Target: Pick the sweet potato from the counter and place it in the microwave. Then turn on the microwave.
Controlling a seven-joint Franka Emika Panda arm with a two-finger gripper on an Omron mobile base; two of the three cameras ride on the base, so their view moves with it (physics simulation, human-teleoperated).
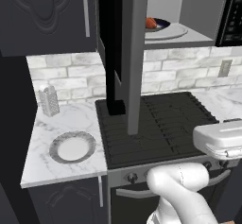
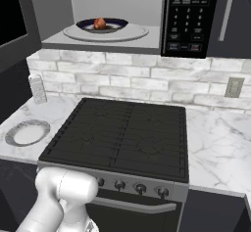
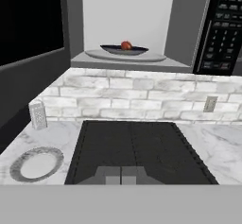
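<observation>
The sweet potato (image 1: 151, 23) (image 2: 100, 23) (image 3: 125, 45) lies in a dark bowl (image 2: 102, 26) on the round pale plate inside the microwave (image 2: 98, 45) (image 3: 123, 63). The microwave hangs above the stove with its door (image 1: 123, 53) swung wide open to the left. Its black button panel (image 2: 188, 15) (image 3: 224, 29) is on the right side. My gripper (image 3: 121, 175) is shut with nothing in it. It is held up in front of the stove, well back from the microwave and pointing towards it. The marble counter (image 1: 61, 124) (image 2: 220, 143) flanks the stove.
A black ridged stovetop (image 2: 117, 133) lies below the microwave. On the left counter are a silver-rimmed plate (image 1: 72, 147) (image 3: 36, 165) and a metal grater (image 1: 48, 100) (image 2: 37, 89). A wall outlet (image 2: 235, 87) is at the right. The open door juts out over the stove's left side.
</observation>
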